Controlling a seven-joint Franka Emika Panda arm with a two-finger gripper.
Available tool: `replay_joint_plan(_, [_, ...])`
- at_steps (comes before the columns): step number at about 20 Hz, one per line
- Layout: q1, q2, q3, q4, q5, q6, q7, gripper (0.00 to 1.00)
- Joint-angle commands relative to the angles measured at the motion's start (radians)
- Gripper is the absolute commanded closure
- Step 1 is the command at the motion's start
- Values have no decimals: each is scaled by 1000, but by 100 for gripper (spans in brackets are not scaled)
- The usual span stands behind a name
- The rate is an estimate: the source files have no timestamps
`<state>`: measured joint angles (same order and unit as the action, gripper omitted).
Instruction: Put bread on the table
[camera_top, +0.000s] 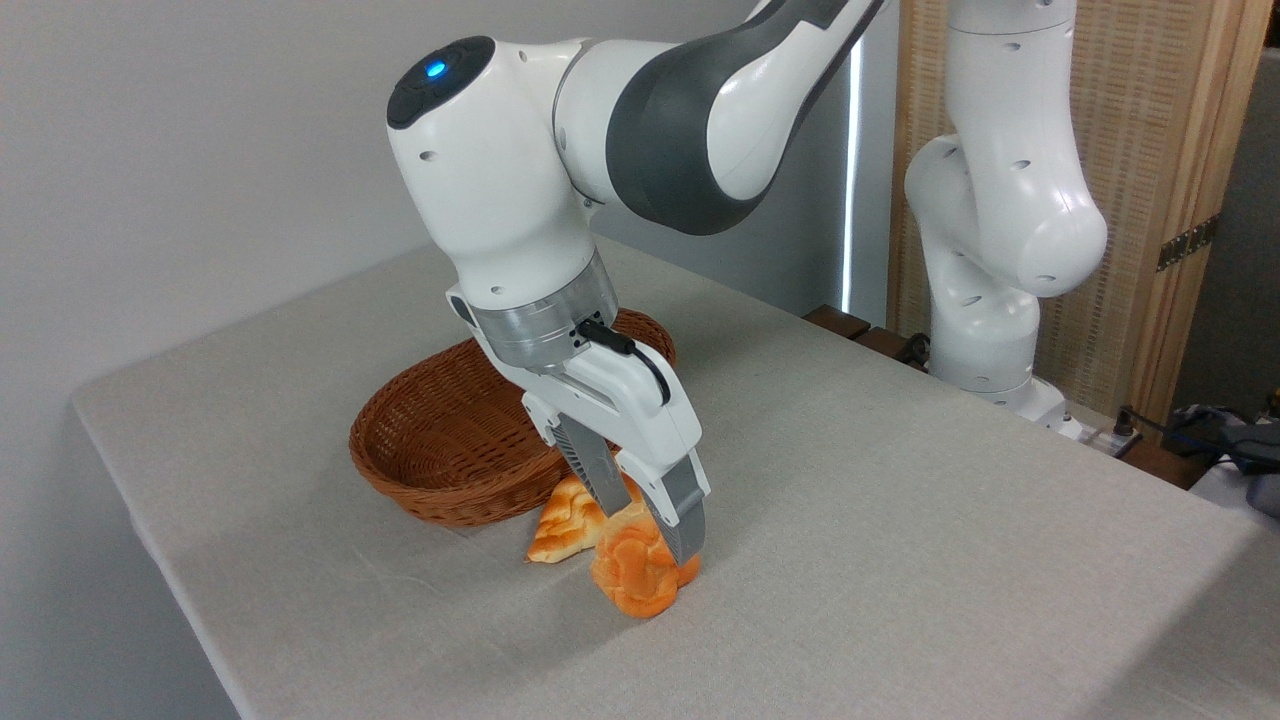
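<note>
Wicker basket (450, 440) empty; braided loaf (565, 525) just beside it.

End effector (650, 525) opening around bread (636, 575), just above table (900, 520), w/ loaf (562, 530) & basket (440, 440) just behind.

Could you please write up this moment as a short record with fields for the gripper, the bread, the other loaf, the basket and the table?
gripper: pointing down, fingers open on either side of the bread
bread: small orange-gold bun, its underside at or just above the cloth; contact cannot be told
other loaf: flatter pointed loaf lying on the cloth behind the bun, close against the basket's front
basket: brown oval wicker, visible part of the inside holds nothing
table: covered in plain light grey-beige cloth
</note>
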<state>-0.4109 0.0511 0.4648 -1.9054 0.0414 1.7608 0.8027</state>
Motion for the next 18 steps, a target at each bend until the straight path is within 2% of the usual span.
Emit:
replay_joint_plan(1, [-3,-28,-2,-1,5,9,12,0])
replay_joint_plan(4, [-11,-88,-15,17,2,9,12,0])
replay_joint_plan(10, [-13,-191,-83,58,-17,8,12,0])
replay_joint_plan(13, [-11,-221,-112,88,-8,5,9,0])
replay_joint_plan(18, [-11,-232,-107,89,-17,-12,7,0])
